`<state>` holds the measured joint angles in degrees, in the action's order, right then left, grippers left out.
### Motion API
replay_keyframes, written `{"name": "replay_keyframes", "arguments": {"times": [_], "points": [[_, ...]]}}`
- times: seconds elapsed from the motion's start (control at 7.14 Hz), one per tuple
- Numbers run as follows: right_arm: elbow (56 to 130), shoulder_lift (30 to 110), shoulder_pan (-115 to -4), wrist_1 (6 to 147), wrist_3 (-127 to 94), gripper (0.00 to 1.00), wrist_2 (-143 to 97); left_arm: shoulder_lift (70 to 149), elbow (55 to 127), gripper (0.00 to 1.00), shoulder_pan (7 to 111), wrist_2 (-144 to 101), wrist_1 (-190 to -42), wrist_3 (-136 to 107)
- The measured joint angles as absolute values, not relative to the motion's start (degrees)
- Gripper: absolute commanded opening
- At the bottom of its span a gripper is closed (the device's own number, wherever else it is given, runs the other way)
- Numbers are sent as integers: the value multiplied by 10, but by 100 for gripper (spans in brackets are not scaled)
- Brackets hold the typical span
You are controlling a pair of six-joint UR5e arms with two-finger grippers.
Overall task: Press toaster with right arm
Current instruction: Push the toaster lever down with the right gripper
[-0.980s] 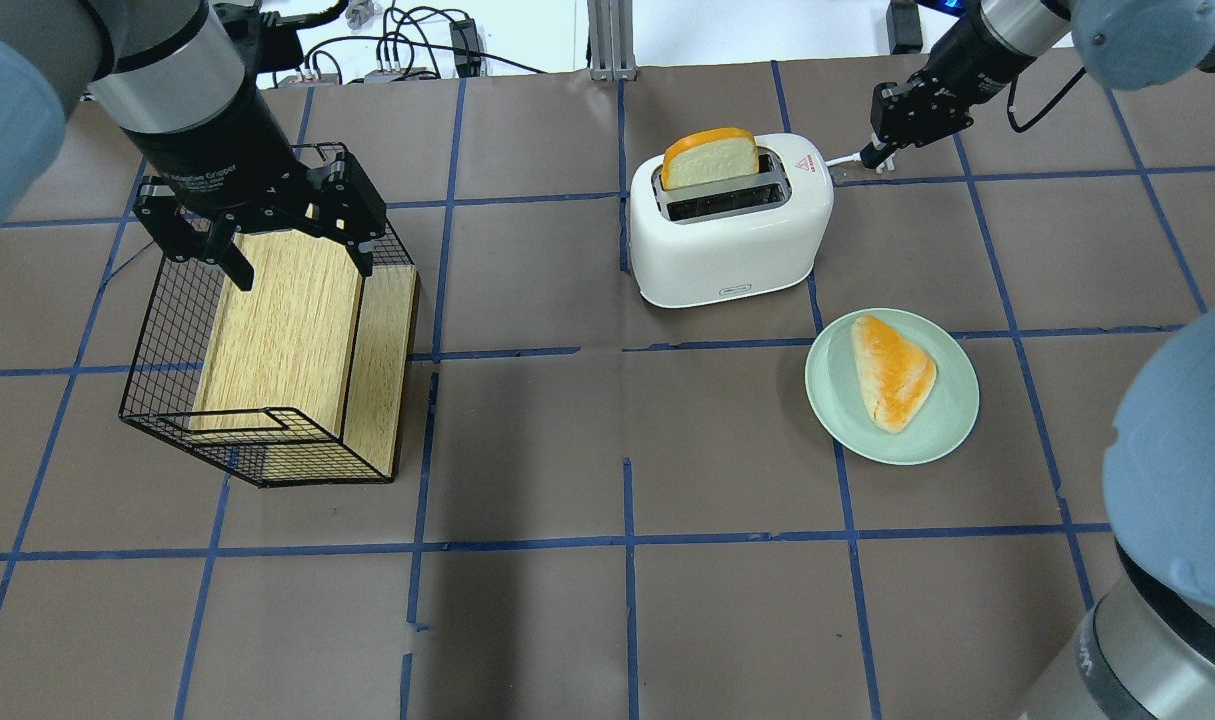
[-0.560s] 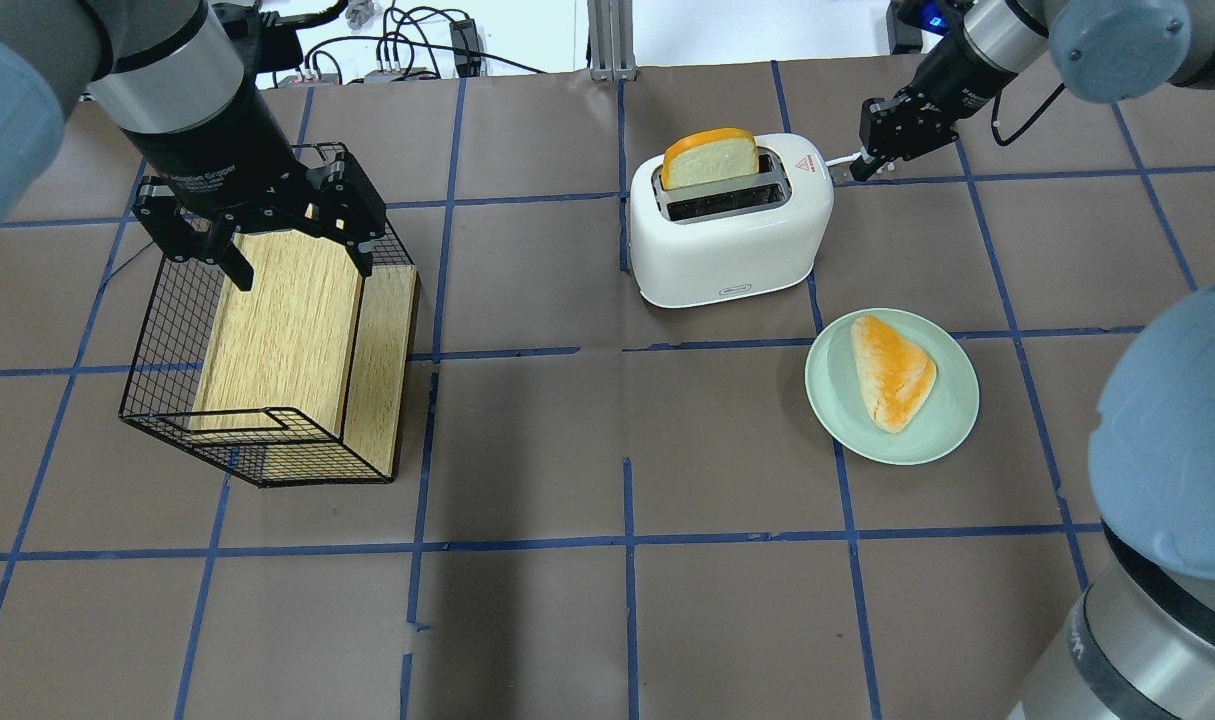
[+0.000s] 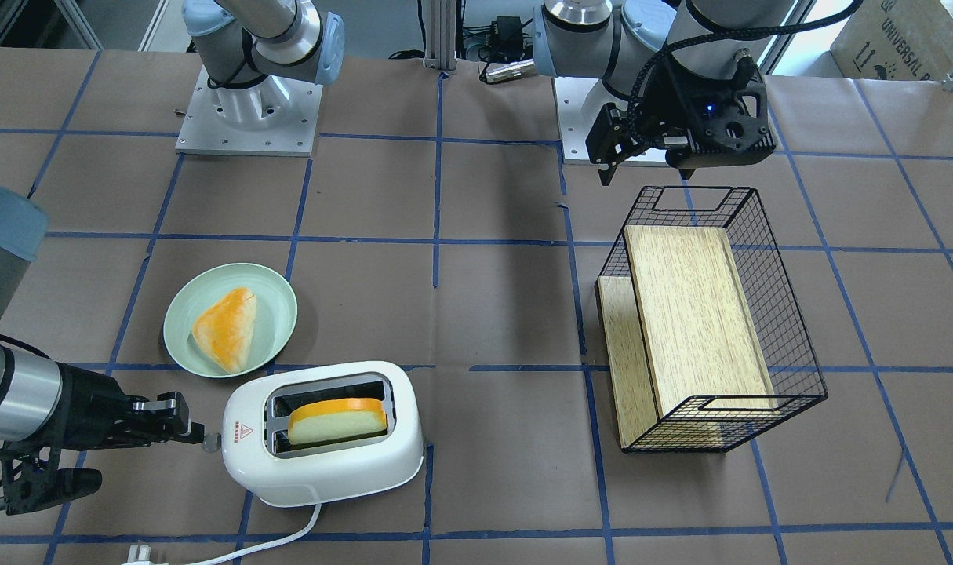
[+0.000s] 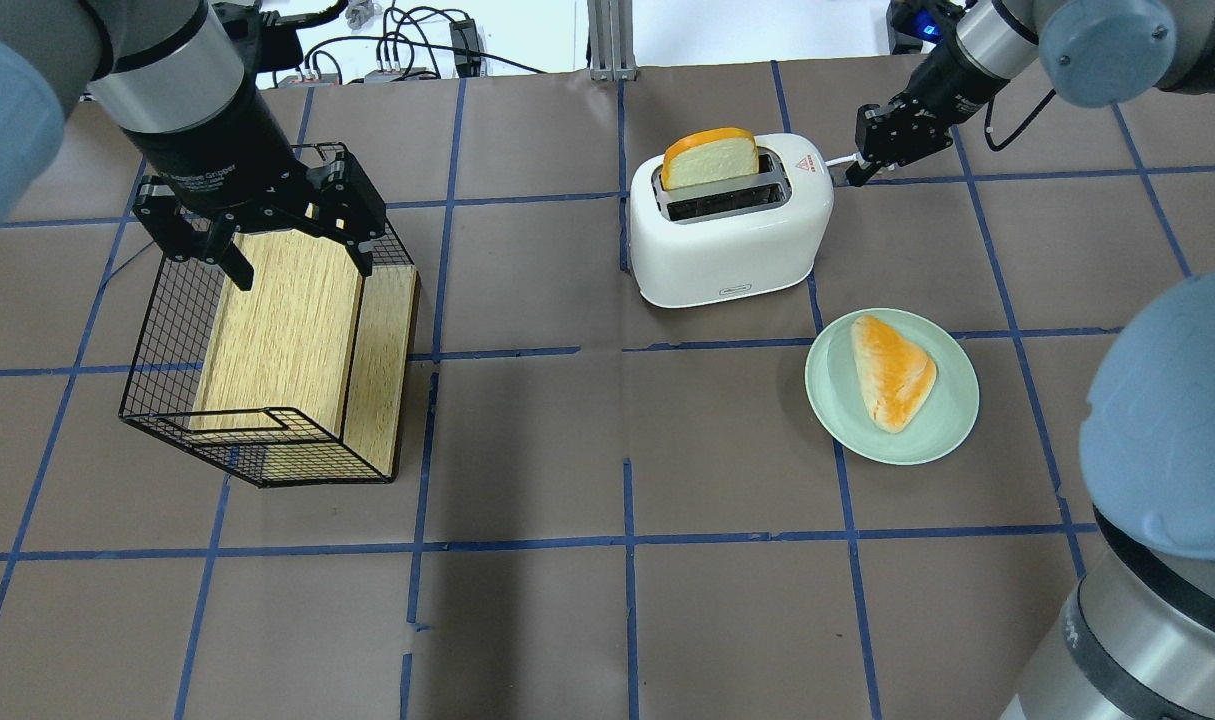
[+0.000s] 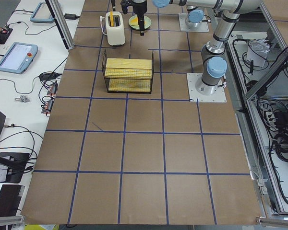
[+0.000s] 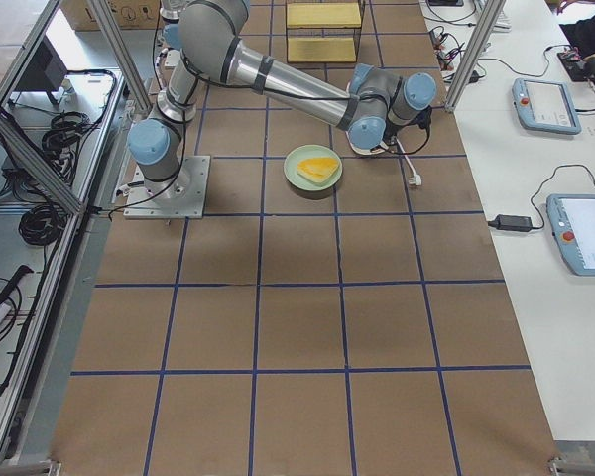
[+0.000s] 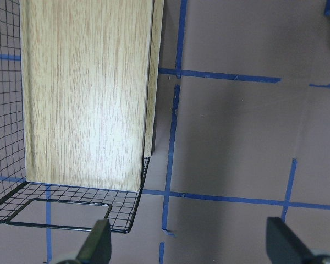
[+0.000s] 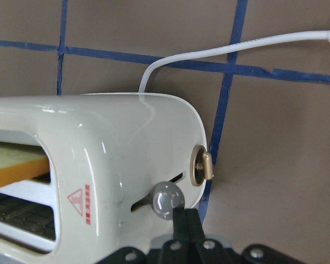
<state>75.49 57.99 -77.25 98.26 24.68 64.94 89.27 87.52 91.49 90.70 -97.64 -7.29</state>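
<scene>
The white two-slot toaster (image 4: 732, 235) stands at the far middle of the table, with a slice of bread (image 4: 709, 158) upright in its far slot. It also shows in the front view (image 3: 327, 463) and the right wrist view (image 8: 99, 159). My right gripper (image 4: 852, 172) is shut and empty at the toaster's right end, by the red triangle mark. In the right wrist view its closed fingertips (image 8: 185, 217) sit right at the grey lever knob (image 8: 166, 199). My left gripper (image 4: 302, 268) is open and empty above the wire basket (image 4: 157, 400).
The black wire basket holds a wooden board (image 4: 287, 320) at the left. A pale green plate (image 4: 952, 405) with a piece of bread (image 4: 892, 370) lies in front and to the right of the toaster. The toaster's white cord (image 3: 272, 541) runs off its far side.
My right gripper has moved left and a little nearer, closing in on the toaster's right end. The left arm, toaster and bread have not moved.
</scene>
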Motion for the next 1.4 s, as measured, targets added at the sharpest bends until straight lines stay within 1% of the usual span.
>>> {"name": "replay_keyframes", "arguments": {"times": [0.42,1.4], "points": [[729,563,-779,977,245,3,651,893,875,100,915,907,-976,-73],[731,532,-780,976,248,3,649,893,875,100,915,907,-976,-73]]}}
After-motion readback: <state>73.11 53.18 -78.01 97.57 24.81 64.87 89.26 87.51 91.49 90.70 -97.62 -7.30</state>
